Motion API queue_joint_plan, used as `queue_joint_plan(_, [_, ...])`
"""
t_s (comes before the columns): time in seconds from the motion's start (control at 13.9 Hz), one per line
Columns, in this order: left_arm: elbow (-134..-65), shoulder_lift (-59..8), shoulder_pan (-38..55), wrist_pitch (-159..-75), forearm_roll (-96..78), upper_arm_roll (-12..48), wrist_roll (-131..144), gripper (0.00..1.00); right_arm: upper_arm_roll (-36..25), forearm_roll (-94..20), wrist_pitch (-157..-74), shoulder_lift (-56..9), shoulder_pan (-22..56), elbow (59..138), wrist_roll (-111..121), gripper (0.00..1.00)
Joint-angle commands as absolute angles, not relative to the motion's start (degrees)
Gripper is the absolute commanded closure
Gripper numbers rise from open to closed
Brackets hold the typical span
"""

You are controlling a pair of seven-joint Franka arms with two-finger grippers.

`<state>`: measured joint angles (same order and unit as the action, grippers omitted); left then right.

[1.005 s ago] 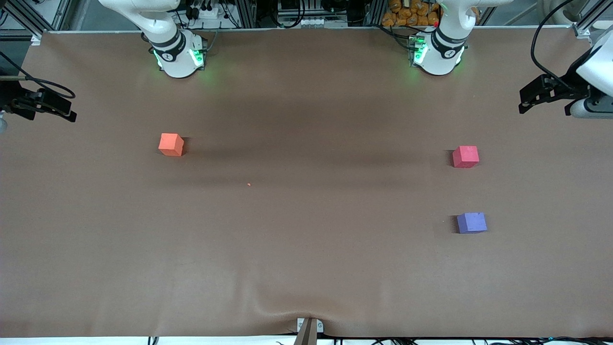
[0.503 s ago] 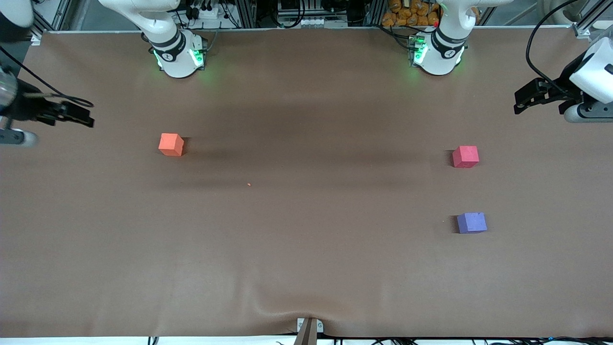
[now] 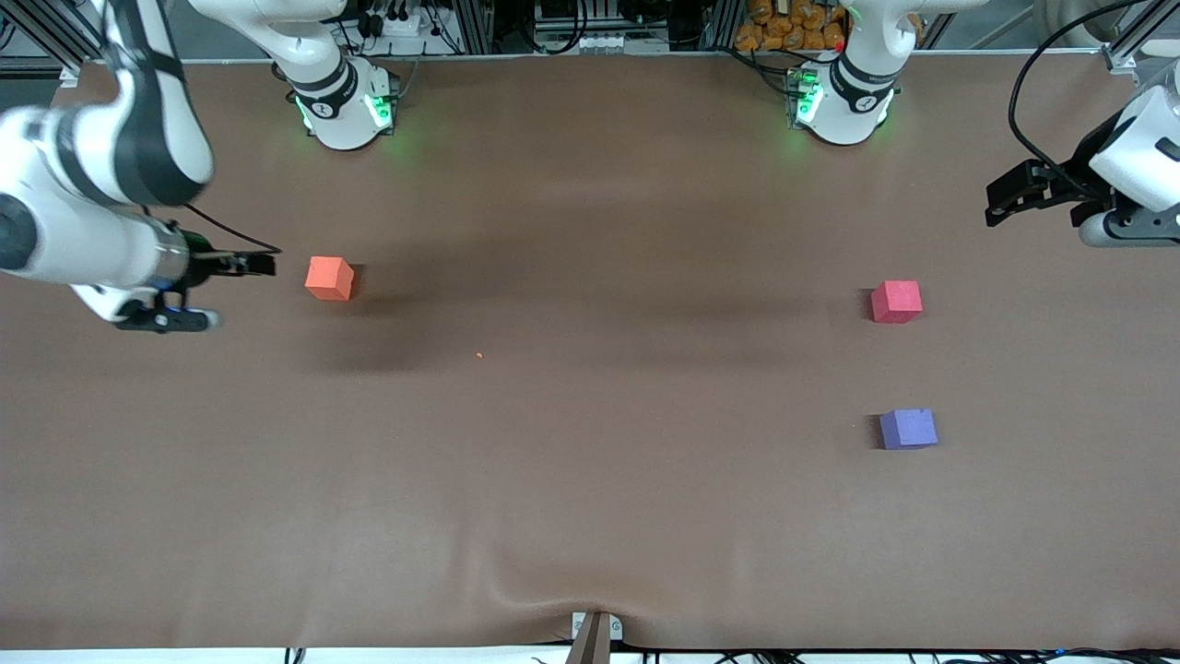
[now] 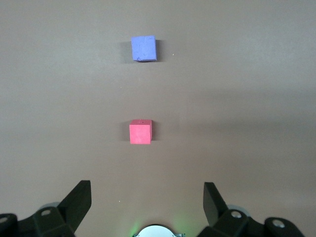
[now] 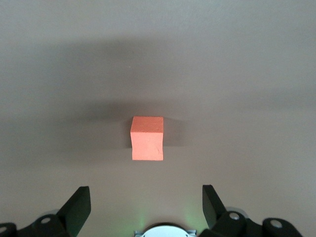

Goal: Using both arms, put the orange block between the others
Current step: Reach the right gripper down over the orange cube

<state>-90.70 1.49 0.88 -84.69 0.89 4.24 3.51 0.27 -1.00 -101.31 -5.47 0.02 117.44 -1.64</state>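
Since matte, foam-like and likely light, best pinching orange block (image 5: 147,138) across opposite flat faces with right gripper (image 5: 143,207), jaws wide and empty; left gripper (image 4: 146,206) likewise wide, waiting

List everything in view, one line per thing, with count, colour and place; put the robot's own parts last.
orange block: one, orange, on the table toward the right arm's end, resting alone.
pinkish-red cube: one, pinkish-red, toward the left arm's end, farther from the front camera than the purple cube.
purple cube: one, purple, toward the left arm's end, nearer to the front camera, apart from the pinkish-red cube.
speck: one, orange, on the cover near the table's middle.
table: one, brown cover.
right gripper: one, black, open, beside the orange block, not touching it.
left gripper: one, black, open, over the table's edge at the left arm's end, holding nothing.
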Motion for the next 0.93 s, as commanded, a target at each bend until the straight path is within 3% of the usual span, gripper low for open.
queue_joint_plan(0.0, [-88.7,1.4,1.2,-84.7,0.6,4.6,4.2,0.0,0.3,-1.1,-109.6,-5.0,1.8,126.2,-1.9,0.0])
queue_joint_plan(0.14, [-88.5,1.5,1.3,-84.7,0.5,4.7,4.0,0.0,0.3,-1.1,-114.7,-5.6,3.2,130.8,-1.9,0.0])
queue_joint_plan(0.86, [-88.6,0.9,0.9,-85.5,0.4,4.6,3.3,0.0,0.2,-1.1,-125.3,-12.0,4.0,137.1,-1.9,0.0])
